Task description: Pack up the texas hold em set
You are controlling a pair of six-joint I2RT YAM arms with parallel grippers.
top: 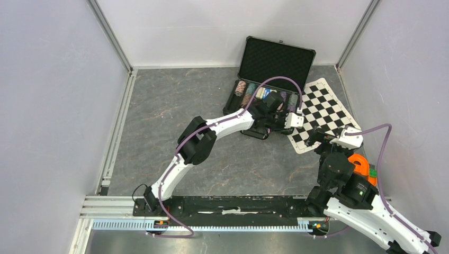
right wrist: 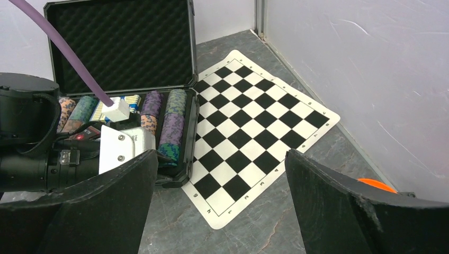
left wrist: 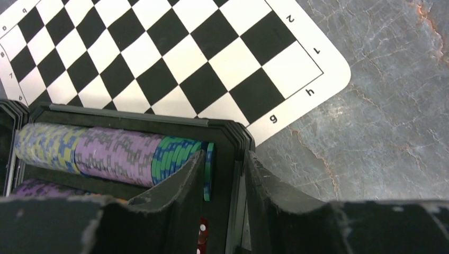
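Both grips are released: left fingers stand parted over the black foam-lined hard case, right fingers spread empty; stiff, slippery striped poker chips likely need pinching across stack ends.

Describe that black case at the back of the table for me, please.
The case is a black, hard-looking rectangular box lying open on the table. Its lid stands upright and is lined with bumpy dark foam. The tray holds rows of striped chips set on edge. Its right edge seems to rest on the mat. The left tool straddles a wall near its right corner.
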